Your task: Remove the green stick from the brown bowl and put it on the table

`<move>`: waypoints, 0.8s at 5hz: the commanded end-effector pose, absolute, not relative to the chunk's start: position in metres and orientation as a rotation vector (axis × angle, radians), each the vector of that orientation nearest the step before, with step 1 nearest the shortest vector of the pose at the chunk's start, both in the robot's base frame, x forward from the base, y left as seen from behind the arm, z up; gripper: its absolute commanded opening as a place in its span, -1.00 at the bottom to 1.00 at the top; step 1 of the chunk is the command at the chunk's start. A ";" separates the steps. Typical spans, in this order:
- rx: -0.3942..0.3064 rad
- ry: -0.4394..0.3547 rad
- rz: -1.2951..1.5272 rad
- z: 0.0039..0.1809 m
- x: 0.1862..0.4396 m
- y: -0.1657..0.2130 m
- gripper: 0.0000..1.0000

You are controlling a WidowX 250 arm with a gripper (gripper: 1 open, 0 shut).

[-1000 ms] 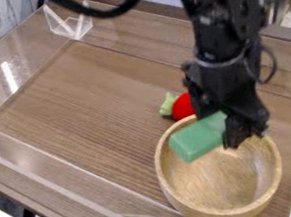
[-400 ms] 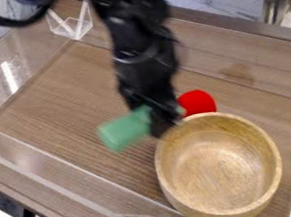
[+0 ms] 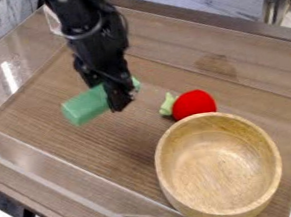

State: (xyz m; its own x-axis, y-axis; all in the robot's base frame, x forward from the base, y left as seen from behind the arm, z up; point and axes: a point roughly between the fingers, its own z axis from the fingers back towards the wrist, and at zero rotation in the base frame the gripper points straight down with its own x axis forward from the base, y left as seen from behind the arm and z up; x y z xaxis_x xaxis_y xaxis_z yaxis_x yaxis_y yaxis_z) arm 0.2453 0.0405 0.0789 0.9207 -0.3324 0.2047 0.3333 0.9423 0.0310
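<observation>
The green stick (image 3: 89, 107) is a small green block held just above the table (image 3: 58, 142), left of centre. My gripper (image 3: 111, 93) is shut on its right end, with the black arm rising up and to the left behind it. The brown bowl (image 3: 221, 167) sits at the lower right, round, light wood, with nothing inside it. The stick is well left of the bowl's rim.
A red strawberry-like toy (image 3: 188, 103) with green leaves lies on the table between the gripper and the bowl. Low clear plastic walls (image 3: 8, 68) border the tabletop on the left and front.
The arm has carried the green stick out of the bowl and leftward across the table, past the red toy. The bowl has stayed in place.
</observation>
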 end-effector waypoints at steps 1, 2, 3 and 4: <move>0.008 -0.249 -0.324 0.074 0.251 0.041 -1.00; 0.010 -0.250 -0.309 0.072 0.255 0.041 -1.00; 0.015 -0.253 -0.304 0.073 0.258 0.041 -1.00; 0.013 -0.255 -0.315 0.077 0.259 0.049 -1.00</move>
